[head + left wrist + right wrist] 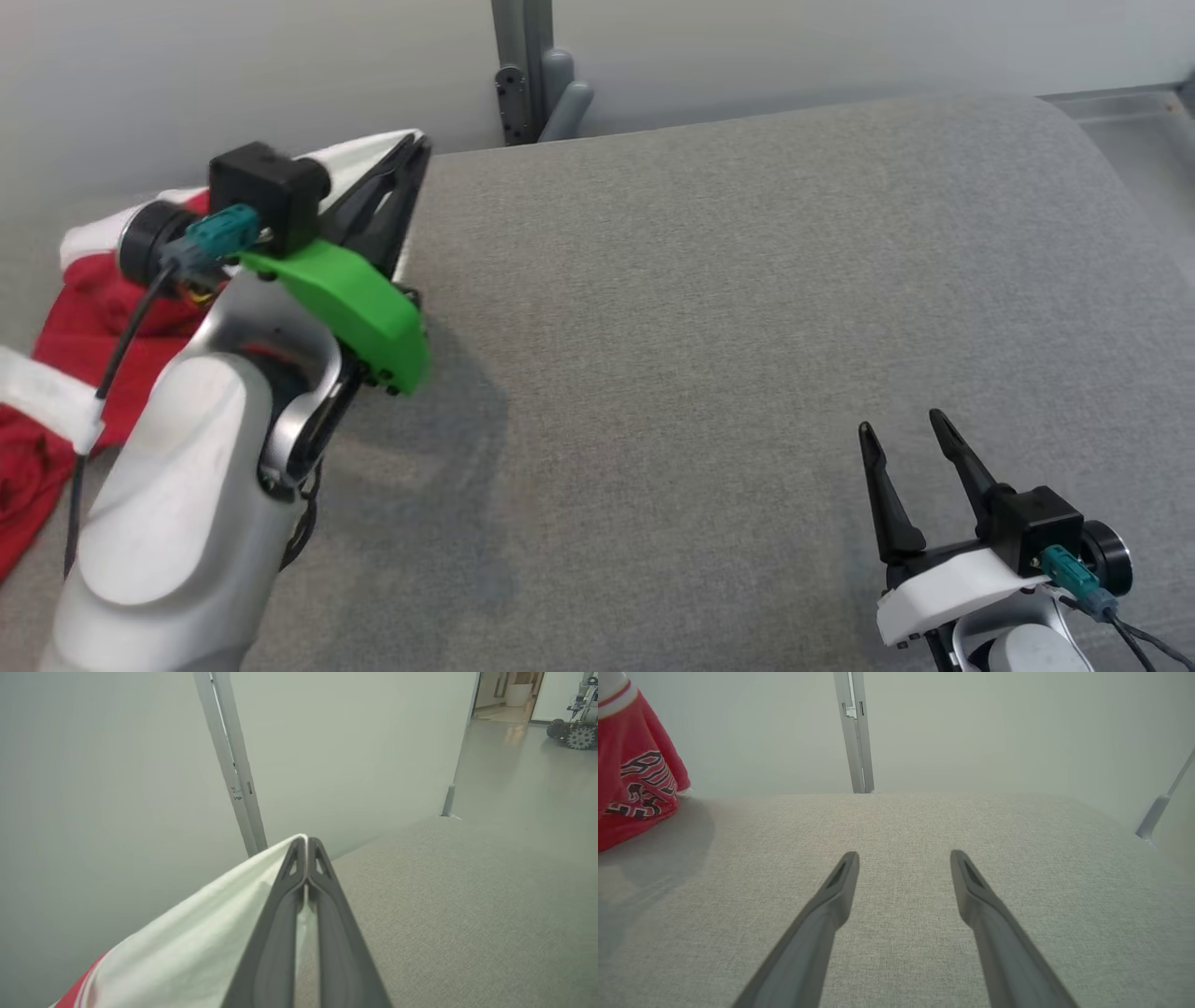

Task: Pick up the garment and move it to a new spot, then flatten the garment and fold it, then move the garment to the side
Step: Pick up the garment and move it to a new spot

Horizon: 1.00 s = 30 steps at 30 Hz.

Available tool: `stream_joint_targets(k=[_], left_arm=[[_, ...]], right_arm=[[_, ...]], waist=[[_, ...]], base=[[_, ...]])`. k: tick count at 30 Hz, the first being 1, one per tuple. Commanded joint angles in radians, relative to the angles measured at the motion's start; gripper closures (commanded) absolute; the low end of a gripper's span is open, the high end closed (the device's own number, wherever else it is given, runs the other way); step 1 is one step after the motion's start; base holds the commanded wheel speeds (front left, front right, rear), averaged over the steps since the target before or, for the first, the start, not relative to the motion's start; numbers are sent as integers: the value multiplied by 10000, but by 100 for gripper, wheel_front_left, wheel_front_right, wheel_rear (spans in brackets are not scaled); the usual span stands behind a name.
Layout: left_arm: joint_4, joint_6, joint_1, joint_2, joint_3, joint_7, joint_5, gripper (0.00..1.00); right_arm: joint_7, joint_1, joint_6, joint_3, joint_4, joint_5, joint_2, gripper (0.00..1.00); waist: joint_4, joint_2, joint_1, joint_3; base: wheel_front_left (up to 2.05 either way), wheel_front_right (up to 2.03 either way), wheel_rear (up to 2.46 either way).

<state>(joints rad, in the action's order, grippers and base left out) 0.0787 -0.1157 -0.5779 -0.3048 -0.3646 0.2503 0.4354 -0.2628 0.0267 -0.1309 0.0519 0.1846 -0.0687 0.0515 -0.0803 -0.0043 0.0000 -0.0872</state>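
Surface (747, 327): grey woven top. Takes most of head view, centre out to 3 o'clock. Far edge runs along the wall, w/ a rounded corner at 2 o'clock.
Wall (233, 65): pale, plain, behind surface from 10 to 2 o'clock.
L arm (177, 485): pale forearm rising from 7 o'clock in head view, w/ a green cover (345, 299) at the wrist. It crosses in front of the garment.
Garment (75, 317): red w/ white trim. Bunched at 9 o'clock in head view, at surface's left end. One white edge is drawn up toward 11 o'clock to the L gripper tips. In R wrist view the red part w/ dark lettering sits at 10 o'clock, its shadow on surface beside it.
L gripper (415, 145): closed on garment's white edge, fingers pressed together at the tips. In L wrist view white cloth shows in the slit btwn fingers and drapes away to 8 o'clock. Tips point to 12–1 o'clock in head view, close to surface's far edge.
R gripper (901, 422): at 5 o'clock in head view, fingers spread wide, nothing btwn them, pointing to 12. Low over bare surface; contact can't be told. Well apart from garment.
Post (523, 65): grey metal upright at 12 o'clock, just behind far edge.
Wheeled machine (577, 728): L wrist view, 2 o'clock, far off on floor past a doorway; too small for detail.
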Motion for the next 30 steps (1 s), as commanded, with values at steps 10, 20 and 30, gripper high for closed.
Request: stream_joint_targets(k=[10, 20, 30], left_arm=[[-1267, -132, -2410, 1107, -1449, 792, 493, 100], [-1384, -124, -3526, 1562, -1953, 1181, 786, 100], [999, -8, -1788, 599, -1927, 1135, 1059, 100]], right_arm=[[-31, 178, 3, 42, 7, -636, -2, 0], [-31, 385, 3, -108, -53, -1118, -3, 0], [-31, 388, 3, -153, -9, -1467, -2, 0]], waist=[[-1583, 43, 0, -221], [-2293, 43, 0, -579], [-2664, 43, 0, -868]], base=[[0, 0, 0], [0, 0, 0], [0, 0, 0]])
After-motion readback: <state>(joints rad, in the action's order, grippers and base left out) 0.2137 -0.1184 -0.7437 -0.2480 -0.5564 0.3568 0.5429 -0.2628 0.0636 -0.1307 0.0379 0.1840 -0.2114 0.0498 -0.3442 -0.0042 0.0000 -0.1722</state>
